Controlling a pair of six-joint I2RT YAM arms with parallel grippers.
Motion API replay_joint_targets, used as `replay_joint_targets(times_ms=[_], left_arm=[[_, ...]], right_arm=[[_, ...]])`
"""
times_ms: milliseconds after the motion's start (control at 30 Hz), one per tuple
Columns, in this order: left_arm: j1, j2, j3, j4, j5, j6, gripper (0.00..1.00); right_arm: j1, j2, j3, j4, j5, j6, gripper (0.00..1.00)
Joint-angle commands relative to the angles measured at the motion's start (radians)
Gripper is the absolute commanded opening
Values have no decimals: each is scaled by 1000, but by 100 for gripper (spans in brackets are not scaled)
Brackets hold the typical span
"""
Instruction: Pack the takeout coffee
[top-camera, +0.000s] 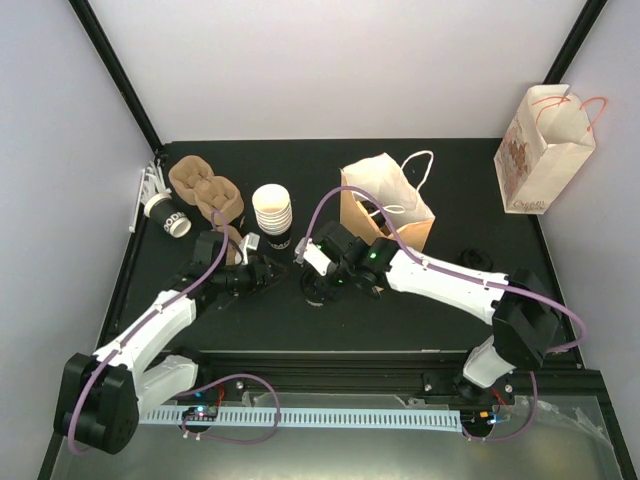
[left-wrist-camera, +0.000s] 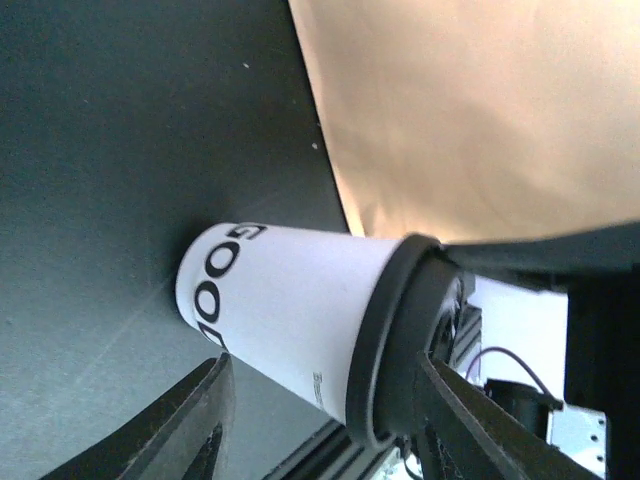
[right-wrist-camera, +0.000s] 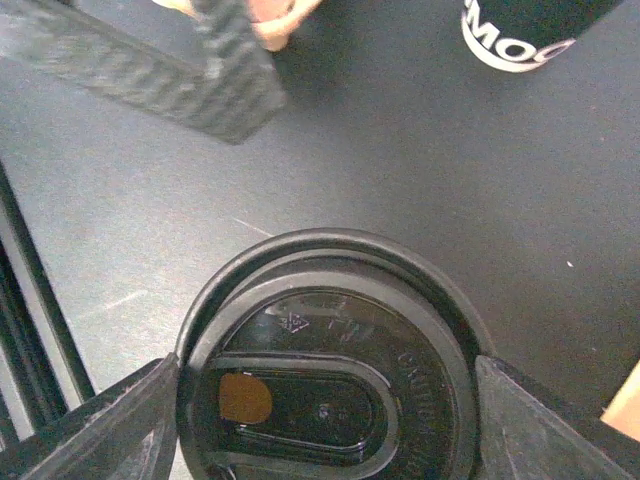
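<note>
Black lid (right-wrist-camera: 330, 380) of the coffee cup (left-wrist-camera: 285, 320) sits pinched in my right gripper (right-wrist-camera: 328, 400), the cup upright on the table (top-camera: 330, 325) near the brown bag (top-camera: 358, 205), ready, I judge, for bagging. My left gripper (left-wrist-camera: 322, 385) stands open, freeing it.

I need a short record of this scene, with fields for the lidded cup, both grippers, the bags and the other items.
lidded cup: white, black lid, upright between both grippers
left gripper: fingers open, short of the cup body
right gripper: from above, fingers flank the lid; grip unclear
brown bag: open, upright, behind right gripper
white bag: upright, far right
cup stack: unlidded, left of brown bag
carriers: back left
</note>
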Motion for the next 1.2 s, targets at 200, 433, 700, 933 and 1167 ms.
replay_joint_targets(times_ms=[200, 433, 700, 933, 1167], left_arm=[[6, 42, 55, 37, 109, 61, 53], [6, 49, 56, 42, 106, 70, 54], [5, 87, 60, 68, 119, 75, 55], [0, 135, 71, 128, 146, 78, 49], [1, 250, 152, 136, 153, 131, 42]], right_arm=[[-64, 95, 143, -169, 51, 41, 87], [-63, 95, 215, -219, 40, 61, 96], [-62, 91, 263, -300, 89, 188, 94], [-62, -14, 131, -229, 124, 527, 69], [-62, -184, -96, 46, 25, 801, 52]])
